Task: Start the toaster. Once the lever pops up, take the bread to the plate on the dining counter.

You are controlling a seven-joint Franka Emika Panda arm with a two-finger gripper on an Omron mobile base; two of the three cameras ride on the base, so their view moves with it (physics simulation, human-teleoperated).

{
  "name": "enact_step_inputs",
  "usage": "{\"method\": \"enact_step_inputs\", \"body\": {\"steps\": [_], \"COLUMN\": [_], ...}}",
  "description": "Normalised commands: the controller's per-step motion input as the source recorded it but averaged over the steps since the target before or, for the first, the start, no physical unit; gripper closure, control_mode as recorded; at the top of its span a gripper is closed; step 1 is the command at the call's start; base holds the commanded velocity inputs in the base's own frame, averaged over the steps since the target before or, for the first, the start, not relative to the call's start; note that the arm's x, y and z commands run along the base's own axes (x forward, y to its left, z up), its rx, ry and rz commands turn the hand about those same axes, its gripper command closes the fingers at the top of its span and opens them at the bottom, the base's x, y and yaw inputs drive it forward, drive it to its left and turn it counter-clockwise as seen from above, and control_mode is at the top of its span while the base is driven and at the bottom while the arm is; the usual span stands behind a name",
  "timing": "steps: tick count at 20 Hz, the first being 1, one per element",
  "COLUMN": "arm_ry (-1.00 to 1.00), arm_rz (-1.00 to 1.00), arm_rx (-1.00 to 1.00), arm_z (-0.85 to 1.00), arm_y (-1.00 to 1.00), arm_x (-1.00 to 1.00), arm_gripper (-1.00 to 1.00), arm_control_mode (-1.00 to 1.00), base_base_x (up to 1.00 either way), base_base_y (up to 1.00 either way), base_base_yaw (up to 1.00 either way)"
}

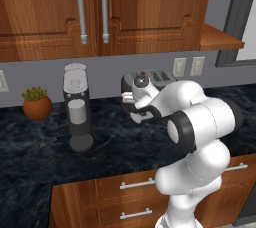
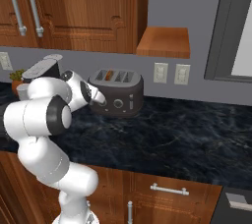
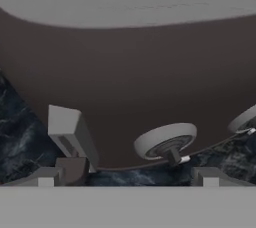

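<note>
I see the toaster (image 2: 117, 92) standing on the black marbled bench (image 2: 172, 134) against the grey back wall, below the wood wall cabinets (image 2: 74, 7). It is a squat dark grey unit with a silver top. In the right base view its four top slots face up; at least one slot shows an orange-brown fill, which I take to be the bread (image 2: 109, 75), though I cannot tell its exact shape. On the front face I see a round knob (image 2: 118, 103) and, just to its right, the lever (image 2: 131, 102), a small tab in a vertical slot.

The end effector (image 3: 127, 177) is positioned directly in front of the toaster's front face, toward its left end. In the hand view the two light grey fingertips (image 3: 75, 169) stand well apart, so I read the end effector as spread wide, with nothing between the tips. The same view shows the toaster's dark wall close ahead, a grey block-shaped tab (image 3: 70, 132) just above the left tip, and a round knob (image 3: 166, 142) between the tips and farther off. I cannot tell whether the tip touches the tab.

In the left base view the white arm (image 1: 200, 122) covers most of the toaster. A tall silver-and-black coffee machine (image 1: 77, 107) stands to the left on the same bench, and a small potted plant (image 1: 36, 103) sits farther left. Two wall outlets (image 2: 170, 73) are mounted to the right of the toaster.
</note>
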Motion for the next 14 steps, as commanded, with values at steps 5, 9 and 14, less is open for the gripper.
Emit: {"method": "enact_step_inputs", "body": {"steps": [5, 9, 14], "arm_ry": [0.0, 0.0, 0.0], "arm_rz": [0.0, 0.0, 0.0], "arm_rx": [0.0, 0.0, 0.0], "arm_z": [-0.17, -0.15, -0.14], "arm_y": [0.0, 0.0, 0.0], "arm_x": [0.0, 0.0, 0.0], "arm_gripper": [-1.0, -1.0, -1.0], "arm_control_mode": [-1.0, -1.0, -1.0], "base_base_x": [0.0, 0.0, 0.0], "base_base_y": [0.0, 0.0, 0.0], "base_base_yaw": [0.0, 0.0, 0.0]}}
